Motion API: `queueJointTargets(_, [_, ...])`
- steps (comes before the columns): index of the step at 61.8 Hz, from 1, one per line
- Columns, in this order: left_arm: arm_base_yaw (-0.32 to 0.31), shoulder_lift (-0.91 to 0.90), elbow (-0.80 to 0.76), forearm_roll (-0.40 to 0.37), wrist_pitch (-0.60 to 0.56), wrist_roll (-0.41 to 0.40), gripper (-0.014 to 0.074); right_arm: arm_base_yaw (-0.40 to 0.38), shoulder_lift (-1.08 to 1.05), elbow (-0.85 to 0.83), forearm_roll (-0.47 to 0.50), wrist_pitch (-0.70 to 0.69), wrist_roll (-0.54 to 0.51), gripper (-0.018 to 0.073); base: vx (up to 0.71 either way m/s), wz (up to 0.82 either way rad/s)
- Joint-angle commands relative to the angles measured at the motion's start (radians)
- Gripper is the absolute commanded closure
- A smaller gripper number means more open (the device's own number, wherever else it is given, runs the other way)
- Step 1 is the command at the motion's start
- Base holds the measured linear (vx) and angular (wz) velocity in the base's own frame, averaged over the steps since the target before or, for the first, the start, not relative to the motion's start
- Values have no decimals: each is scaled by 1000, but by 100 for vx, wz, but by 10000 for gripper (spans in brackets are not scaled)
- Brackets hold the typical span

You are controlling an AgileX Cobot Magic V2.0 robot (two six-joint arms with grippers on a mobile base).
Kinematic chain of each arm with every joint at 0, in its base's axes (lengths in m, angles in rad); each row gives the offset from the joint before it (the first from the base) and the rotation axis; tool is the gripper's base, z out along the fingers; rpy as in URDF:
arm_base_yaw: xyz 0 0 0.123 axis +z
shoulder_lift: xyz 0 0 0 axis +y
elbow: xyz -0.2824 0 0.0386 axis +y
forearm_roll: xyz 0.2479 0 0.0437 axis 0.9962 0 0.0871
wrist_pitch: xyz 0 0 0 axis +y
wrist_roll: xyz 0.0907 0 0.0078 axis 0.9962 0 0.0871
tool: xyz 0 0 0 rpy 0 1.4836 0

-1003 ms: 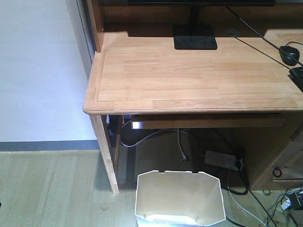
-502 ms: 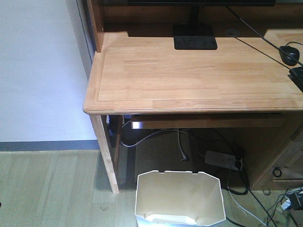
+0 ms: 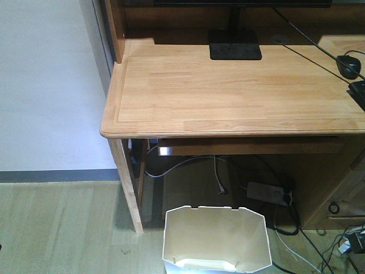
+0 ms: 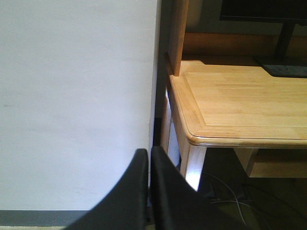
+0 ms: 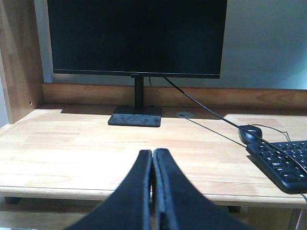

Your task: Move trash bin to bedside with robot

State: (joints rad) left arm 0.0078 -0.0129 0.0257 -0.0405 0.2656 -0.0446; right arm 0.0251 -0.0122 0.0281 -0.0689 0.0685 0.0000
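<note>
The white trash bin (image 3: 217,240) stands on the wood floor at the bottom of the front view, just before the desk's left leg, its cream inside showing. No arm shows in that view. In the left wrist view my left gripper (image 4: 149,155) is shut on nothing, held in front of the white wall beside the desk corner. My right gripper (image 5: 152,155) is shut on nothing too, facing across the desk top towards the monitor. The bedside is out of view.
A light wooden desk (image 3: 228,91) fills the front view, with a monitor (image 5: 136,38), a black mouse (image 5: 250,132) and a keyboard (image 5: 283,165) on it. Cables and a power strip (image 3: 268,193) lie under it. A white wall (image 3: 45,85) is on the left.
</note>
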Motion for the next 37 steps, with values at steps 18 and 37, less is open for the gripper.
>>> queueJointTargets(18, [1,-14,12,-4,-69,-6,602,-2,2,-78,-13,-187,-28,568,0,0])
queueJointTargets(37, [1,-14,12,-4,-69,-6,602,-2,253,-294,-13,-89,-13,568,0,0])
